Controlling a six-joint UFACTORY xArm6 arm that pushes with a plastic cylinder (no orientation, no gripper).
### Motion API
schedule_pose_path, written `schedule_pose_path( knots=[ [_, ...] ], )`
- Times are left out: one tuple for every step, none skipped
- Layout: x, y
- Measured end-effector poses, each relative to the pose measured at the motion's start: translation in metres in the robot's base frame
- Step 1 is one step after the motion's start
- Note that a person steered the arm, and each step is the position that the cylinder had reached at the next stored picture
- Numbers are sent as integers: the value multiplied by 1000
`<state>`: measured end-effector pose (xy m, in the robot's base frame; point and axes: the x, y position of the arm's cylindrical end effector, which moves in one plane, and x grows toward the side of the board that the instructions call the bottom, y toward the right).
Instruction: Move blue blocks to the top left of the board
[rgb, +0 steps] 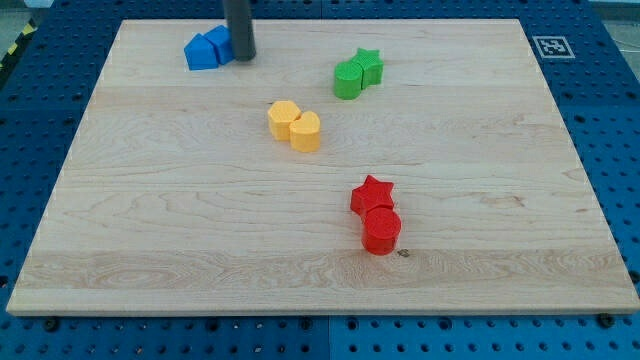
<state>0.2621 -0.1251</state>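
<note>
From my remote station I log the wooden board (480, 90) lying on a blue perforated table (620, 150). My tip (243, 58) stands near the view's top left, touching or just beside the right flank of the blue pair; I cannot tell which. There are no jaws to report: the arm ends in a plain dark rod, holding nothing. The two blue blocks sit together at the board's top left: the front blue block (201, 52), with a peaked, house-like outline, and the rear blue block (220, 42), partly hidden by the rod, shape not clear. The green cylinder (347, 80) touches the green star (368, 66) right of centre near the view's top. The yellow hexagonal block (283, 118) touches the yellow rounded block (306, 131) near the board's middle. The red star (372, 194) touches the red cylinder (381, 230) lower down, right of centre. The four colour pairs lie well apart from each other. A black-and-white square marker tag (550, 46) sits just off the board's top right corner; it carries a coded pattern, no readable lettering. No brand or writing can be read anywhere.
</note>
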Motion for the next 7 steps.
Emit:
schedule_pose_path(
  knots=[
    [-21,-17],
    [-29,-27],
    [-32,-1],
    [-54,10],
    [-70,-5],
    [-70,-13],
    [-70,-40]
  ],
)
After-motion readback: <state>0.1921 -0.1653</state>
